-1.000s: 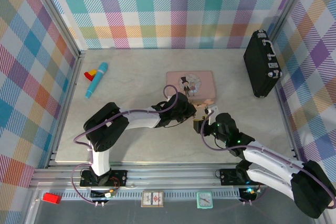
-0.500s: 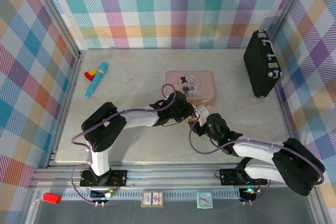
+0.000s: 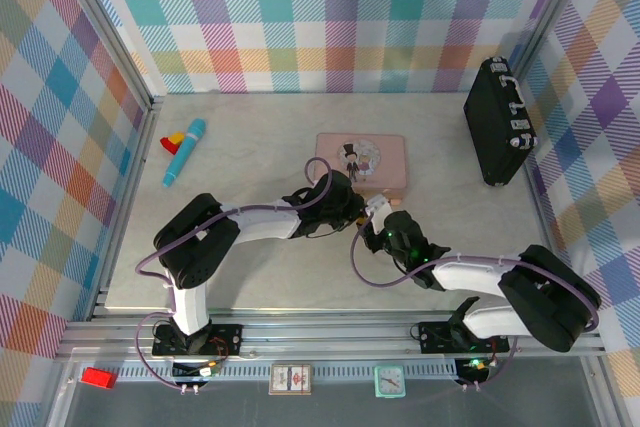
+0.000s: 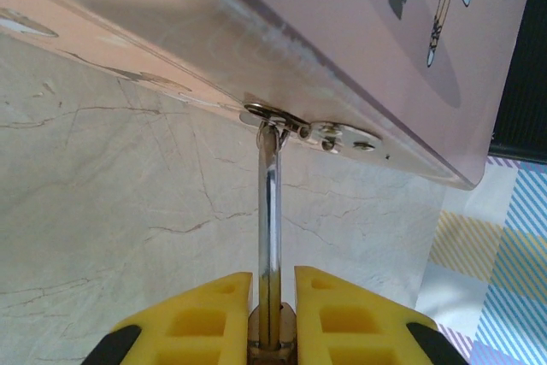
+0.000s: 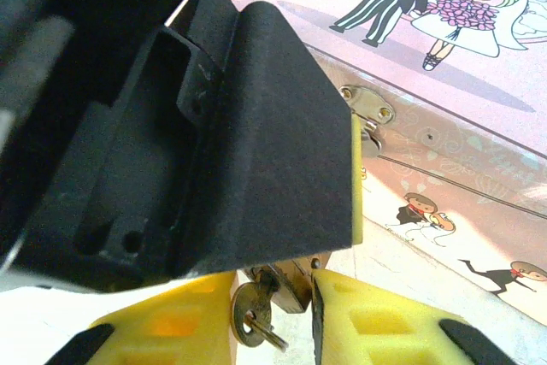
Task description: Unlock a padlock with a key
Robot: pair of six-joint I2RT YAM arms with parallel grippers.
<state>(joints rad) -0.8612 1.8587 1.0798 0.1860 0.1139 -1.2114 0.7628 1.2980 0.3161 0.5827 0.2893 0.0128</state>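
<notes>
Left gripper pinches one padlock, right gripper brackets one key (brass).

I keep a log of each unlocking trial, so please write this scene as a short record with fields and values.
padlock: shackle reaches up into the pink tin's hasp; brass body between the left gripper's fingers
left gripper: shut on the padlock
key: beside the padlock body, between the right gripper's fingers
right gripper: grip on key unclear
elsewhere: black case far right, blue marker far left
</notes>
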